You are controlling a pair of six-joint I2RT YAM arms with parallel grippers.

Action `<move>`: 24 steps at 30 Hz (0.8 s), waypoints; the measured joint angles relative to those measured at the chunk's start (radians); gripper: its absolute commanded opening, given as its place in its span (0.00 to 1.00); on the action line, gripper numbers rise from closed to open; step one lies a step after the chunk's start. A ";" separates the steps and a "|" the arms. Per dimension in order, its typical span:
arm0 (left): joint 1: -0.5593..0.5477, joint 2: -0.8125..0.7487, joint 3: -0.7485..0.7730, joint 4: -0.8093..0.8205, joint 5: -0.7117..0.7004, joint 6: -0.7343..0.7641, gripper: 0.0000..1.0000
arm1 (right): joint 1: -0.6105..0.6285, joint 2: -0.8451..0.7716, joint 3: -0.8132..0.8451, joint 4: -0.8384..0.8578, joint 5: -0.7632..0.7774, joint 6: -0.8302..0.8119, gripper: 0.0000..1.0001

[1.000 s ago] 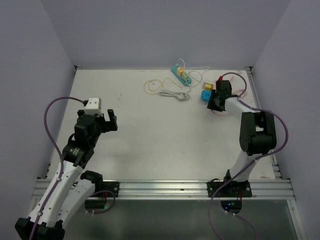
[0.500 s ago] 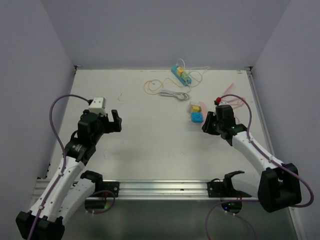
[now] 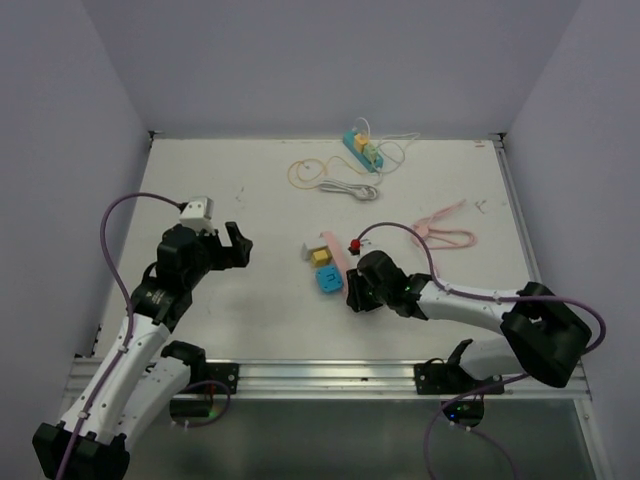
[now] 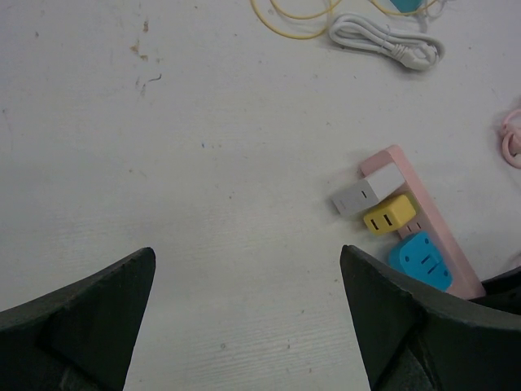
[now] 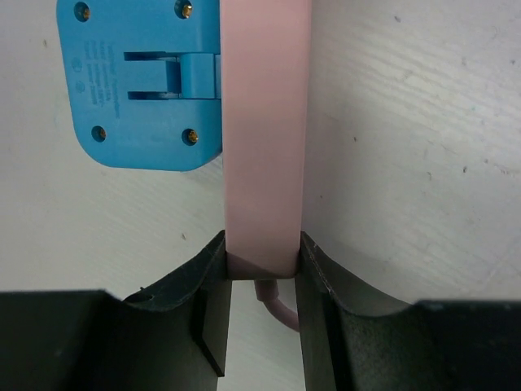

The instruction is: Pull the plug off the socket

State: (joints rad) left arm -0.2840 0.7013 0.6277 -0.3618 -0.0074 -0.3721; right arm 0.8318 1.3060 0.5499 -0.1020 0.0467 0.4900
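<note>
A pink power strip [image 3: 338, 262] lies mid-table with a white plug [image 3: 315, 250], a yellow plug [image 3: 322, 258] and a blue plug [image 3: 328, 280] in it. My right gripper [image 3: 356, 292] is shut on the strip's cord end [image 5: 262, 252]; the blue plug [image 5: 138, 81] sits to the left of the strip [image 5: 264, 122] in the right wrist view. My left gripper [image 3: 232, 246] is open and empty, left of the strip. In the left wrist view the strip [image 4: 435, 224], white plug [image 4: 358, 195], yellow plug [image 4: 389, 217] and blue plug [image 4: 419, 261] lie at the right.
A teal power strip [image 3: 362, 150] with plugs, a coiled white cable [image 3: 345, 188] and a yellow cable loop [image 3: 303, 172] lie at the back. The pink cord [image 3: 445, 228] loops to the right of the strip. Walls close the table on three sides.
My right gripper has dragged the pink strip with its plugs from the back right toward the middle front. My left gripper has shifted slightly right.
</note>
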 measured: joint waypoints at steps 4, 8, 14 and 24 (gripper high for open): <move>0.000 -0.005 -0.005 0.000 0.001 -0.011 0.99 | 0.054 0.100 0.054 0.044 0.068 0.019 0.28; 0.000 -0.010 -0.006 0.000 0.004 -0.022 1.00 | 0.100 0.186 0.121 0.069 0.118 0.026 0.51; 0.000 -0.042 -0.048 0.003 0.040 -0.081 1.00 | 0.127 0.213 0.142 0.071 0.131 0.024 0.69; 0.000 -0.056 -0.156 0.033 0.149 -0.214 1.00 | 0.127 0.174 0.155 0.040 0.176 -0.031 0.70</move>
State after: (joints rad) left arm -0.2840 0.6456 0.4713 -0.3290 0.1413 -0.5861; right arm 0.9592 1.4803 0.7052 -0.0616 0.2226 0.4587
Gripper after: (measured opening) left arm 0.994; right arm 0.692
